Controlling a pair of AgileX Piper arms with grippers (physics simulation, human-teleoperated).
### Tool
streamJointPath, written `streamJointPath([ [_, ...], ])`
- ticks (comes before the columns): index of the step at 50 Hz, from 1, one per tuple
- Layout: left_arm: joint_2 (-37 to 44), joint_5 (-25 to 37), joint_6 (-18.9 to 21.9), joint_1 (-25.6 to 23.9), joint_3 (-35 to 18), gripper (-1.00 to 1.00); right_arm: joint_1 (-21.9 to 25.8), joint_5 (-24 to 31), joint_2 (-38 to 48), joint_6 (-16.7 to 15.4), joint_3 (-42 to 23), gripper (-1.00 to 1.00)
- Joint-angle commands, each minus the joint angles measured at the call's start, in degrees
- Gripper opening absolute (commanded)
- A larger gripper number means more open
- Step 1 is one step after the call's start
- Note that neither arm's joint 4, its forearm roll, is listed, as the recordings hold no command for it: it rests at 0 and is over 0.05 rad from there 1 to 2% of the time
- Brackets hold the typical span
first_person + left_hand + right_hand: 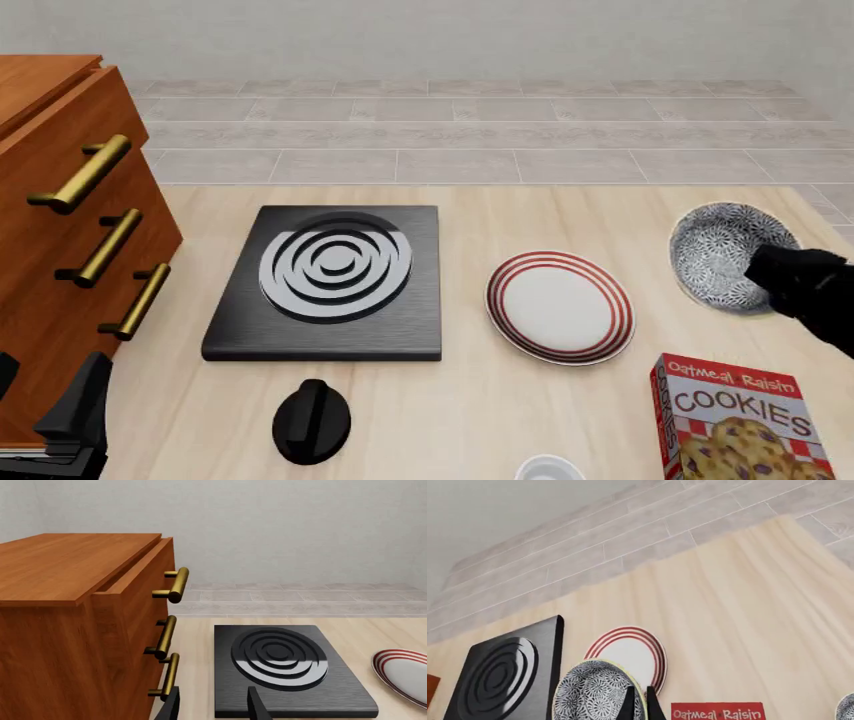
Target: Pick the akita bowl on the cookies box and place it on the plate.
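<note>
The akita bowl (718, 255), speckled black and white inside, hangs tilted in the air at the right, beyond the cookies box (741, 420). My right gripper (763, 276) is shut on its rim. In the right wrist view the two fingers (630, 702) pinch the akita bowl (594, 694) at its edge, with the plate (630, 652) behind it and the cookies box (717, 711) below. The red-ringed white plate (558, 305) lies left of the bowl on the table. My left gripper (213, 707) stands open and holds nothing, low at the near left beside the cabinet.
A black square stove (327, 280) with white rings lies left of the plate. A wooden drawer cabinet (67, 230) with brass handles fills the left side. A black knob-shaped object (311, 420) and a small white round object (547, 468) sit near the front edge.
</note>
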Motion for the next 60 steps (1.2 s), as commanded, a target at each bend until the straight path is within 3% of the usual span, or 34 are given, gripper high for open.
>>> streamJointPath([
  [1,0.0,0.0,0.0,0.0,0.0,1.00,3.9,-8.3,11.1,0.5,-3.0,-1.00],
  [25,0.0,0.0,0.0,0.0,0.0,1.00,9.0,-19.9,31.1,1.2,-7.2,-1.00],
  [53,0.0,0.0,0.0,0.0,0.0,1.00,9.3,-22.6,42.0,0.5,-11.0,-1.00],
  [60,0.0,0.0,0.0,0.0,0.0,1.00,10.1,-23.7,45.0,1.7,-11.4,-1.00],
])
